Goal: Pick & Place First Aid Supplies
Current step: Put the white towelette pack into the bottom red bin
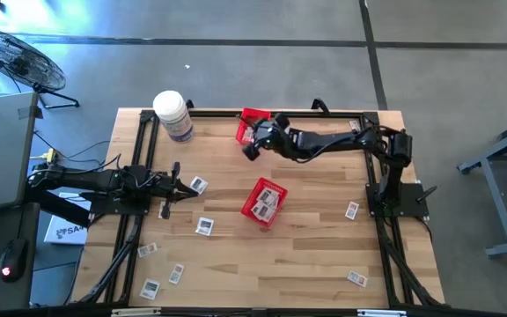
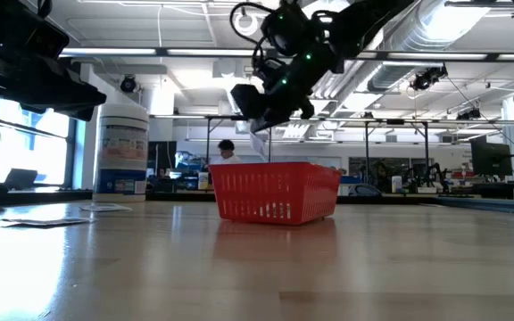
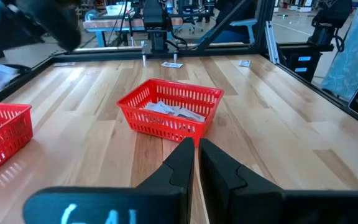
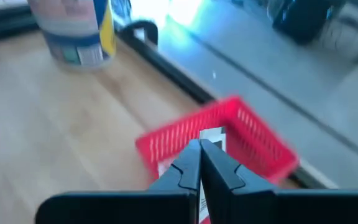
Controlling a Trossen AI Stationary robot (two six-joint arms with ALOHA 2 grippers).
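Your right gripper (image 4: 199,152), jaws pinched shut on a thin, light, bendy packet (image 4: 212,138), should hold its edge gently.

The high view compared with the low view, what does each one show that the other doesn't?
Only the high view shows the loose packets lying on the right part of the table, such as one near the right arm's base, and a second red basket at the far edge.

Only the low view shows the room behind, with a person in the distance.

Both show the packet-filled red basket mid-table, the white jar, and the right gripper raised and shut on a packet.
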